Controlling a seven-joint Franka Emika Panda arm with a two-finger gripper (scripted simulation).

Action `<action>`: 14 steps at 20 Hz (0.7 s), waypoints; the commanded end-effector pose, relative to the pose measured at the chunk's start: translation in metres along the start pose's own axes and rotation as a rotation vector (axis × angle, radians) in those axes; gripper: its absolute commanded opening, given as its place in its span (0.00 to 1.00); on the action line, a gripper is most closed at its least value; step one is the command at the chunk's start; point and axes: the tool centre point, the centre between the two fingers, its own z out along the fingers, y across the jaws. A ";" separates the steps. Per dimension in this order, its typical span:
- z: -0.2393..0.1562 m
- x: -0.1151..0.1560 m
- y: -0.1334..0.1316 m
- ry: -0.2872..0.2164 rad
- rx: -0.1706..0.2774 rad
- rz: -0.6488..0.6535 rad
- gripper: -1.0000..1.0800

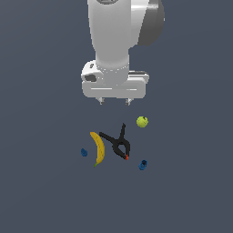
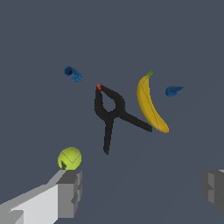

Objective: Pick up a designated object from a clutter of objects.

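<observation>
Hovering wide open and empty, gripper [image 1: 114,102] risks descending on rounder blue blob [image 1: 84,152] instead of seemingly elongated designated object [image 1: 143,164], both tiny.

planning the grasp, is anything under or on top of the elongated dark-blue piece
Nothing rests on the dark-blue piece; it lies alone on the dark floor, apart from the black clamp. Its underside is hidden. The open gripper hangs above the clutter.
</observation>
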 end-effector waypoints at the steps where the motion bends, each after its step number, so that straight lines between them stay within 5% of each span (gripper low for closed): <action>1: 0.000 0.000 0.000 0.000 0.000 0.000 0.96; 14: 0.001 0.002 -0.010 0.007 -0.010 -0.049 0.96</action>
